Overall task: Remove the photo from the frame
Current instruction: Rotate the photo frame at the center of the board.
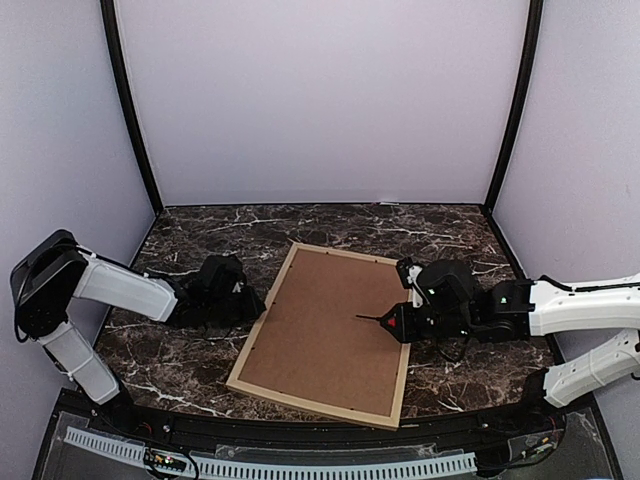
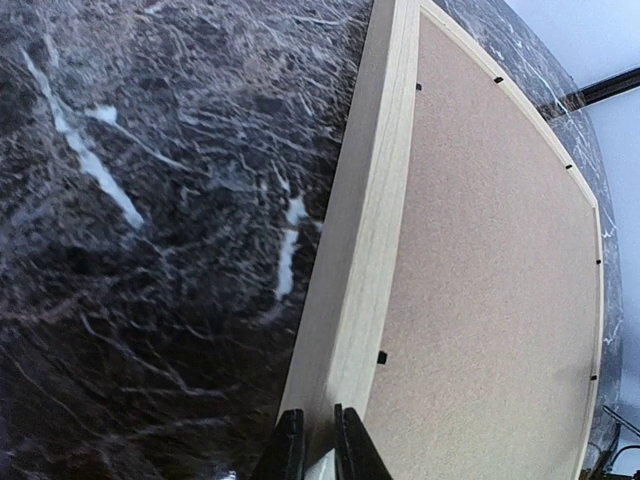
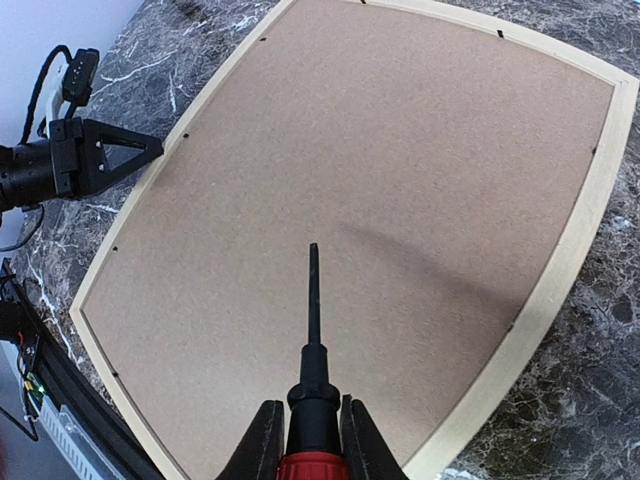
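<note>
The opening step is in hand. The thin light-wood rectangular frame lies face down on the dark marbled desk between both tools, plain brown backing board uppermost, so the photo is hidden, presumably beneath it. The right tool is clamped on a red-handled screwdriver pointing over the board ahead. The left tool, nearly closed, meets the frame's outer edge. Next, the blade probably needs a small black retaining tab.
</note>
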`<state>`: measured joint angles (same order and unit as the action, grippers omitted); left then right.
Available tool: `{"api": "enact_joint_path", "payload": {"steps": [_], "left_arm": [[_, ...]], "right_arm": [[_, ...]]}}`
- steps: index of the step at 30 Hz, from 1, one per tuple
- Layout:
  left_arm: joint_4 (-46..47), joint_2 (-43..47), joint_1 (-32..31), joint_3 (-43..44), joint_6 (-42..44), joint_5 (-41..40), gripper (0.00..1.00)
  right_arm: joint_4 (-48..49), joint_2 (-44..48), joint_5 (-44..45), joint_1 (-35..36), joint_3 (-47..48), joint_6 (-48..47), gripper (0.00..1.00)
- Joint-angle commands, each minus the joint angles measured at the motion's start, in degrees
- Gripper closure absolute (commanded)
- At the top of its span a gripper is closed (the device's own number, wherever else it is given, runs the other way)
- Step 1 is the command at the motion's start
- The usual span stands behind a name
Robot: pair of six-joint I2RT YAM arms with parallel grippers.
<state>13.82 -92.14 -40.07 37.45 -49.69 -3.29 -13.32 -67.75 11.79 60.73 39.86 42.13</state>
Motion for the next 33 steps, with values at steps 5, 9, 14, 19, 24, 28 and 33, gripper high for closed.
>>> {"api": "enact_joint_path", "payload": {"steps": [5,9,14,19,24,28,33], "left_arm": [[-7.4,-6.4,-6.1,-0.4,-11.5,4.5,0.88],[-3.3,-9.6,-7.4,1.2,-13.9,5.8,0.87],[-1.5,-12.8,-8.5,5.5,-14.8,6.4,0.86],[0.1,-14.9,-8.8,8.7,-14.2,7.2,0.86],[-0.5,-14.6,-9.0,9.4,-10.5,6.3,0.77],[-1.6,-13.1,-9.7,10.2,-2.0,4.2,0.59],[-5.8,-12.7,-10.1,14.6,12.0,-0.1,0.49]], "right_arm": [[1.5,1.1,0.6,-0.2,0.7,0.3,1.0],[1.2,1.6,1.0,-0.2,0.5,0.7,1.0],[-0.2,2.4,1.6,-0.2,0.4,1.1,1.0],[-2.2,3.3,2.6,-0.1,0.7,1.5,1.0],[-3.8,3.7,3.3,-0.2,1.2,2.0,1.0],[-5.2,3.1,3.9,-0.2,2.4,1.8,1.0],[-6.4,1.5,4.6,-0.2,4.1,1.2,1.0]]}}
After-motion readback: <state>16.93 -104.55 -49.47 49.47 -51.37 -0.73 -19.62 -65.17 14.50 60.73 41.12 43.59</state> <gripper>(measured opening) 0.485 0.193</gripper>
